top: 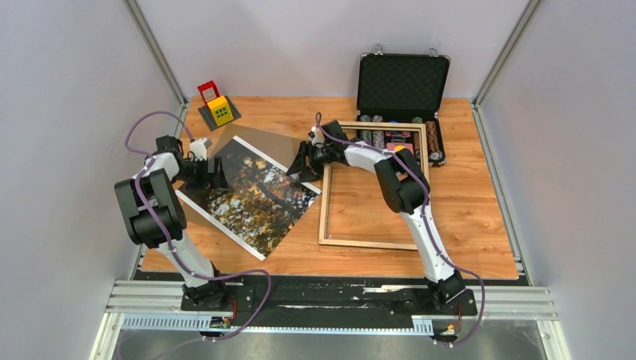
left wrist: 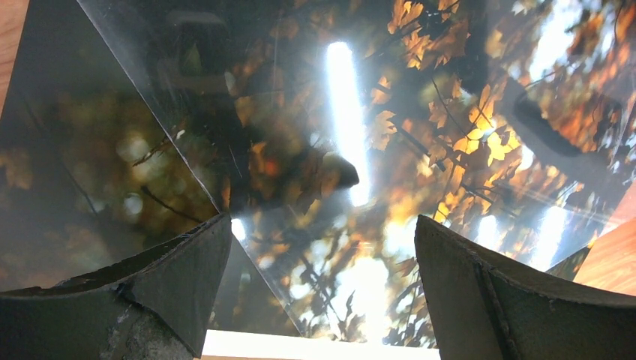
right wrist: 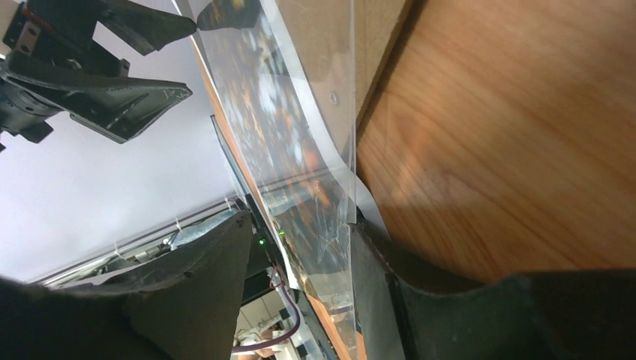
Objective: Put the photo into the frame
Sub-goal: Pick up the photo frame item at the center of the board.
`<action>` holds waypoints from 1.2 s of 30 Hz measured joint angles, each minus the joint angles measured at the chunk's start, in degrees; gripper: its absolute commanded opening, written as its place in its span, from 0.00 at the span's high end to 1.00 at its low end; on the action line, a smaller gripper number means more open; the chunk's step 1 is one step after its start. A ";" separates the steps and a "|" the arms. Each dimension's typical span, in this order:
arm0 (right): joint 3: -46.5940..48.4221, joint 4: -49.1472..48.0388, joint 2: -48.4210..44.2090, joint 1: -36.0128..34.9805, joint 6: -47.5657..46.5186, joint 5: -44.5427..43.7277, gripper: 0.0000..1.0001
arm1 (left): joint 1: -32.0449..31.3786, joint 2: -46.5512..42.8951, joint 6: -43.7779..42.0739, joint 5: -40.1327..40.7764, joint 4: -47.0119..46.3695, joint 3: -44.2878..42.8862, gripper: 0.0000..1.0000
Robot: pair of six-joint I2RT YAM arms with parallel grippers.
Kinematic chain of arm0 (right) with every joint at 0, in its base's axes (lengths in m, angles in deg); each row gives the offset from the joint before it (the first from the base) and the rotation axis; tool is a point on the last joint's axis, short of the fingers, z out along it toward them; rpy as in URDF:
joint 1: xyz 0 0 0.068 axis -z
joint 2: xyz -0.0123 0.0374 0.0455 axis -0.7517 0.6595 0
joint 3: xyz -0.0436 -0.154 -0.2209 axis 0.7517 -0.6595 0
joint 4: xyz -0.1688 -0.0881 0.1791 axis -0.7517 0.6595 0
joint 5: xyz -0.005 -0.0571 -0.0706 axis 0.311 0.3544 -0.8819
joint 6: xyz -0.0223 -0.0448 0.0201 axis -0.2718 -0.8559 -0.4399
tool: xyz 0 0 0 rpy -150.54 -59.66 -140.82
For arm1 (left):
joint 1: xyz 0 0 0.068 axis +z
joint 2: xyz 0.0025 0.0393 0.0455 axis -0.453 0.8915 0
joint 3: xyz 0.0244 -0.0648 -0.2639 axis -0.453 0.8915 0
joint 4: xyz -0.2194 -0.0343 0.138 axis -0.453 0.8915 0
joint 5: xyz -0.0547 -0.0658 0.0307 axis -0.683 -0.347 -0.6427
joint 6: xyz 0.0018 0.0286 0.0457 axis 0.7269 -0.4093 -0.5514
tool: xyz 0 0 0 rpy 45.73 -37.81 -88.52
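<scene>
Wood-grain tabletop (top: 465, 225) carries everything. At its far left corner a small stack of red and yellow toy blocks (top: 217, 109) stands on a dark grey plate. Just nearer, by the left edge, the left gripper (top: 214, 174) hangs over the left end of the photo (top: 251, 199). Its fingers (left wrist: 180, 277) are spread wide with nothing between them, and in the left wrist view the glossy leaves fill the space under them.

The photo lies slantwise on the left half of the tabletop, outside the frame (top: 325, 210), with one white border strip toward the near edge. A plain brown backing board (top: 259, 142) shows from beneath its far side.

At the photo's right corner sits the right gripper (top: 304, 166), its fingers (right wrist: 195, 292) partly apart. In the right wrist view the photo's edge, together with what looks like a clear sheet (right wrist: 330, 90), passes between them. I cannot tell whether they pinch it.

The pale wood frame lies tilted on the right half of the tabletop, just beside the photo's right corner, bare wood showing inside its rails. The right arm reaches across it. An open black chip case (top: 403, 82) stands at the far edge with its lid upright, its tray of chips under the frame's far rail.
</scene>
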 measured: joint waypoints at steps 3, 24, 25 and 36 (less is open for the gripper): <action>0.00 -0.31 0.20 0.46 1.99 -0.02 0.44 | -0.15 -0.02 0.00 -0.15 -0.15 0.13 0.00; 6.95 -0.94 5.07 1.20 3.52 4.15 0.47 | -0.85 -0.02 -0.57 -1.49 -0.04 0.24 0.00; 6.95 -1.18 5.16 1.20 3.32 4.42 0.48 | -0.92 -0.02 -0.68 -1.62 0.04 0.24 0.00; 6.95 -1.97 5.09 1.31 0.37 4.52 0.52 | -1.42 -0.02 -1.99 -2.62 0.92 0.24 0.00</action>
